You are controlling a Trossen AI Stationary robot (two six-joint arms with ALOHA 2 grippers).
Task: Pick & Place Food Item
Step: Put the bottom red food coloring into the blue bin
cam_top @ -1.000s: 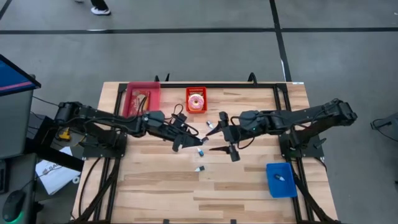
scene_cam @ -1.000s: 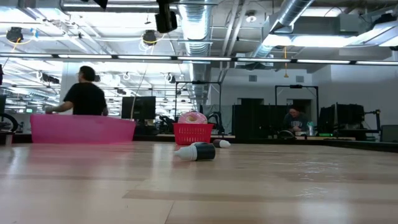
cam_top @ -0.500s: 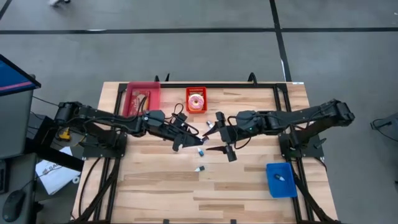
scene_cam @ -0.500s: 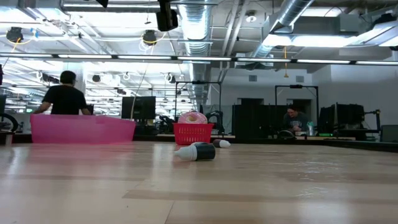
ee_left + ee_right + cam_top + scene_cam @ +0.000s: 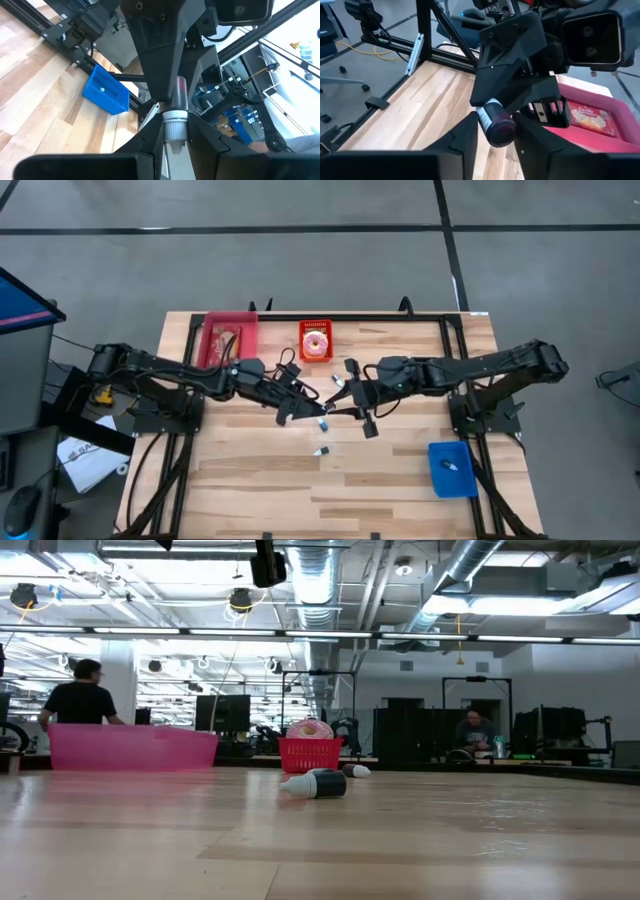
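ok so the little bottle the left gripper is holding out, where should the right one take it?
By the dark base end, head-on along its axis. The left gripper is clamped on the white-cap end of the bottle, so the round body pointing at the right gripper looks like the only free part; close across its width.

A small bottle with a white cap and dark red body is held level in mid-air above the table's middle, cap end between the left gripper's fingers, dark base between the right gripper's fingers.
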